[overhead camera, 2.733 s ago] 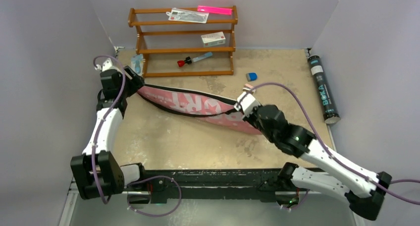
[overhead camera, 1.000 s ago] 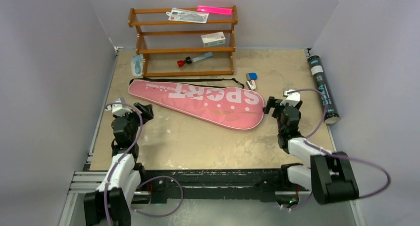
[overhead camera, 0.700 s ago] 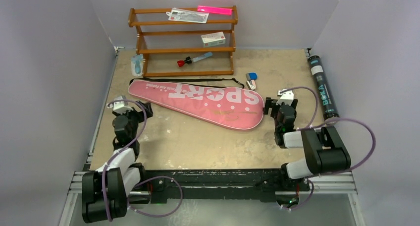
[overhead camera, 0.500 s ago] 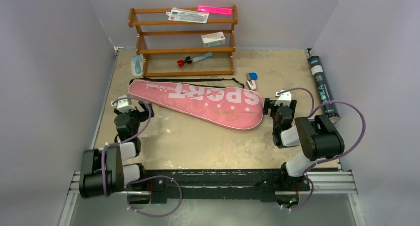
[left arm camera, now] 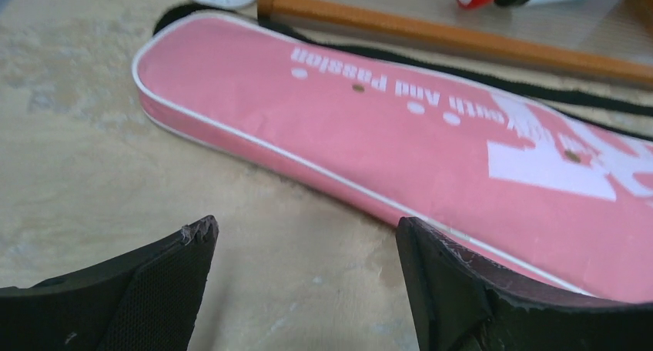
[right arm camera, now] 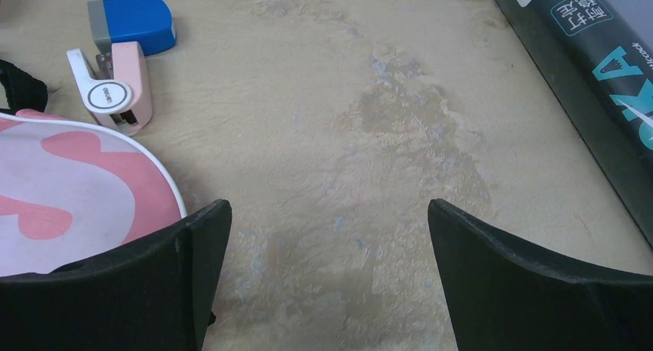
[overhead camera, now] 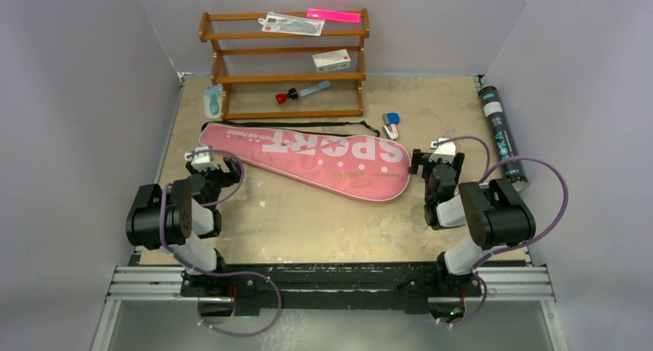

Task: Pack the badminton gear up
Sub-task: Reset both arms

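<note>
Your left pincer (left arm camera: 304,228) and right pincer (right arm camera: 327,208) gape empty beside the pink SPORT bag (overhead camera: 308,155). Packing looks nearly done; next, probably fetch the BOKA tube (overhead camera: 500,139).

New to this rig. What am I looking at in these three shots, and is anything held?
Two robot arms are bolted at the near edge of a tan table. The wide picture looks down from above and behind them; the other two come from cameras on each wrist, so the black wedges at the bottom are its fingers. On the table lie a long pink bag lettered SPORT, a long black tube by the right wall, a small pink-and-white stapler and a brown wooden rack at the back. The left tool and right tool are open and hold nothing.
</note>
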You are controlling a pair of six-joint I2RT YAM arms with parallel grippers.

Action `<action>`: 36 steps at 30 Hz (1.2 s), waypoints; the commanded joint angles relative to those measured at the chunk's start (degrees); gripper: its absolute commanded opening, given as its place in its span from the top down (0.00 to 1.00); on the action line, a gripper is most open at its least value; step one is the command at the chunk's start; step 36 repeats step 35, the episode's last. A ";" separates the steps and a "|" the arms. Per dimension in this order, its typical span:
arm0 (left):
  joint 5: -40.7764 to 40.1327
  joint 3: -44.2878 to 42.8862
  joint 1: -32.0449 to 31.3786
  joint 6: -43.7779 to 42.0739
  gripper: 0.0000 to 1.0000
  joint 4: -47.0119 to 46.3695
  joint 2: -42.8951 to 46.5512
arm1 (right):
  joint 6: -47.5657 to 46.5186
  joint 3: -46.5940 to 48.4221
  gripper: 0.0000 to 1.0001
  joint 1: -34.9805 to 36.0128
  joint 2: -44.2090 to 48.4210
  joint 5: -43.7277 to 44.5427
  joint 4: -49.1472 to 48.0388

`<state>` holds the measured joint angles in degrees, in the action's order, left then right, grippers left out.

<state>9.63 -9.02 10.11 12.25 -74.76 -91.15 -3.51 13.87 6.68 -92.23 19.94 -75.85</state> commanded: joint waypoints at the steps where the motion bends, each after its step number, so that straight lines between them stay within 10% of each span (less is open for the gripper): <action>1: 2.46 -0.04 0.02 -2.32 0.15 -6.76 -0.18 | -0.62 1.09 0.01 -0.34 0.56 0.97 -3.70; 12: -7.98 -7.65 -8.18 -8.08 0.10 7.40 -0.24 | -0.62 1.11 0.01 -0.30 0.56 0.97 -3.73; 36: -9.50 -7.71 -8.97 -8.38 0.07 7.39 -0.31 | -0.53 1.12 0.01 -0.33 0.54 0.98 -3.69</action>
